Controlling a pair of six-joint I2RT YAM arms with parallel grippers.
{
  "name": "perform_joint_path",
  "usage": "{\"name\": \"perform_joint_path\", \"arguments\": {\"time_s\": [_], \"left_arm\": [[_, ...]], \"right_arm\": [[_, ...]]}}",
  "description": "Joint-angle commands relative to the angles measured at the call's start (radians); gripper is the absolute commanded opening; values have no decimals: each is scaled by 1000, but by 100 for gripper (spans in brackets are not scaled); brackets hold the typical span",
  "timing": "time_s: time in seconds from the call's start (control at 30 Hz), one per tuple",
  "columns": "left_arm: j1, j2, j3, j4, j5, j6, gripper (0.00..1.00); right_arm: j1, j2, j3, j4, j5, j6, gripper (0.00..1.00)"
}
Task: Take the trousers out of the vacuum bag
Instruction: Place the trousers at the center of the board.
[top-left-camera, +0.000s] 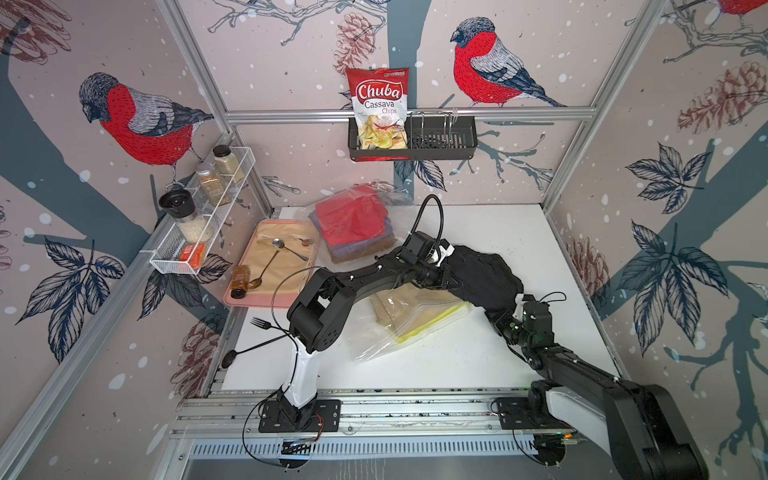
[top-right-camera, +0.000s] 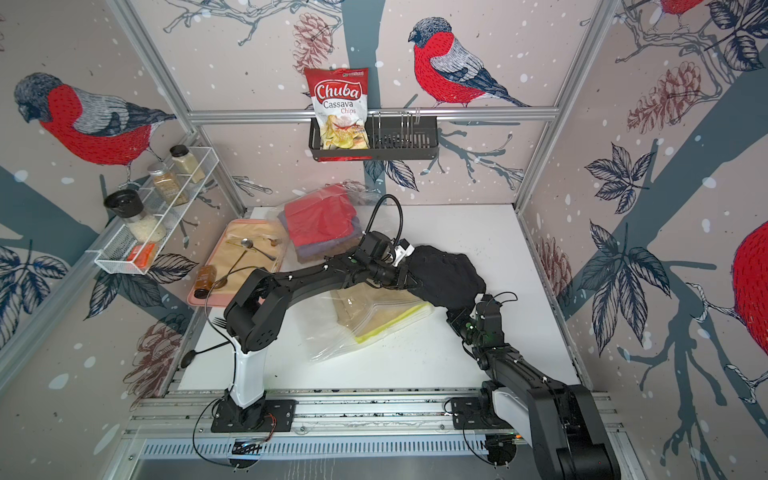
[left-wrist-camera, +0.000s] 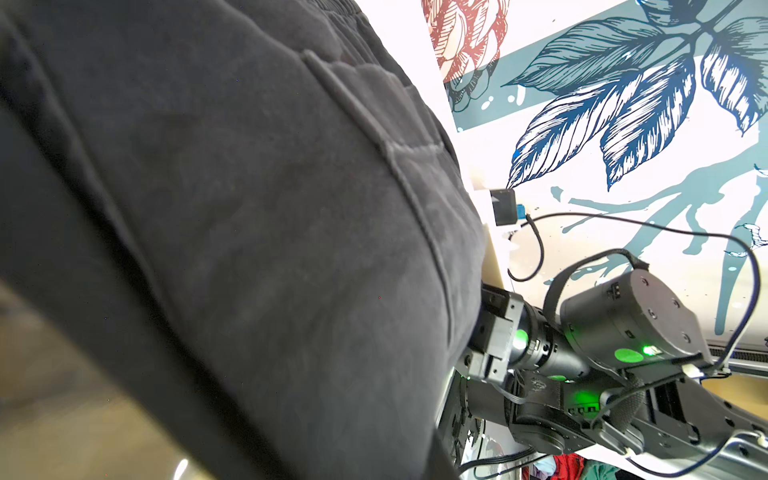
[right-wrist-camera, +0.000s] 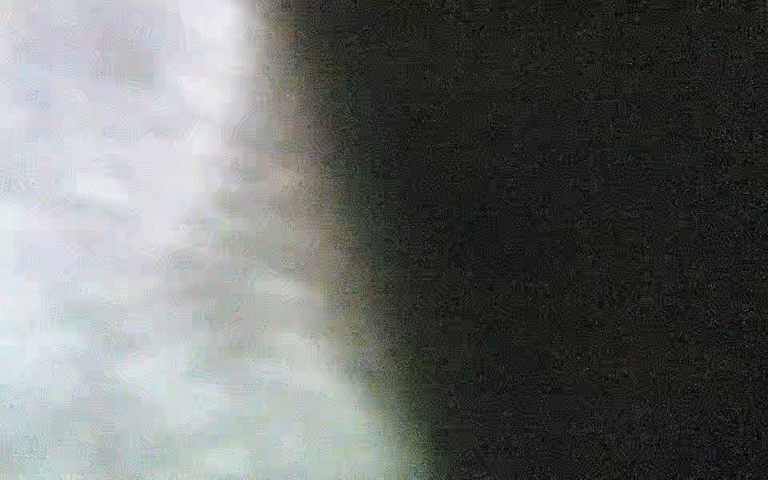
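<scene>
Your right gripper (top-left-camera: 498, 319) is clamped on the black trousers (top-left-camera: 482, 270), likely holding them up clear of the vacuum bag (top-left-camera: 374, 345). Your left gripper (top-left-camera: 451, 278) is buried in cloth, so you can't tell its jaws. Tan trousers (top-left-camera: 395, 307) lie bagged.

Five trousers (top-left-camera: 482, 270); two arms (top-left-camera: 365, 276); three jars (top-left-camera: 210, 183); one chips packet (top-left-camera: 380, 108); one fork (top-left-camera: 260, 323); one tray (top-left-camera: 243, 300).

Chips packet (top-left-camera: 379, 108) in black basket (top-left-camera: 457, 145); spice jars (top-left-camera: 212, 183) in wire rack (top-left-camera: 166, 249); spoons (top-left-camera: 278, 244), bottle (top-left-camera: 239, 282) on pink tray (top-left-camera: 253, 300).
</scene>
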Motion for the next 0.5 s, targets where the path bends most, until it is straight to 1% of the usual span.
{"name": "perform_joint_path", "arguments": {"time_s": [0.0, 0.03, 0.13, 0.2, 0.3, 0.33, 0.37, 0.47], "left_arm": [[-3, -2, 11, 30, 12, -5, 31], [-2, -6, 13, 24, 10, -2, 35], [11, -30, 11, -1, 0, 9, 53], [25, -58, 1, -18, -7, 17, 71], [43, -97, -10, -56, -28, 43, 91], [47, -105, -12, -64, -32, 49, 96], [51, -110, -14, -73, -35, 54, 98], [58, -105, -22, -81, -36, 61, 99]], "right_arm": [[-12, 36, 21, 61, 65, -16, 0], [-21, 46, 25, 60, 68, -22, 0], [-54, 90, 42, 53, 70, -52, 0], [-78, 121, 49, 47, 73, -75, 0], [-115, 156, 59, 48, 76, -108, 0], [-125, 165, 67, 40, 84, -121, 0], [-134, 171, 78, 28, 102, -136, 0], [-157, 179, 127, -30, 154, -168, 0]]}}
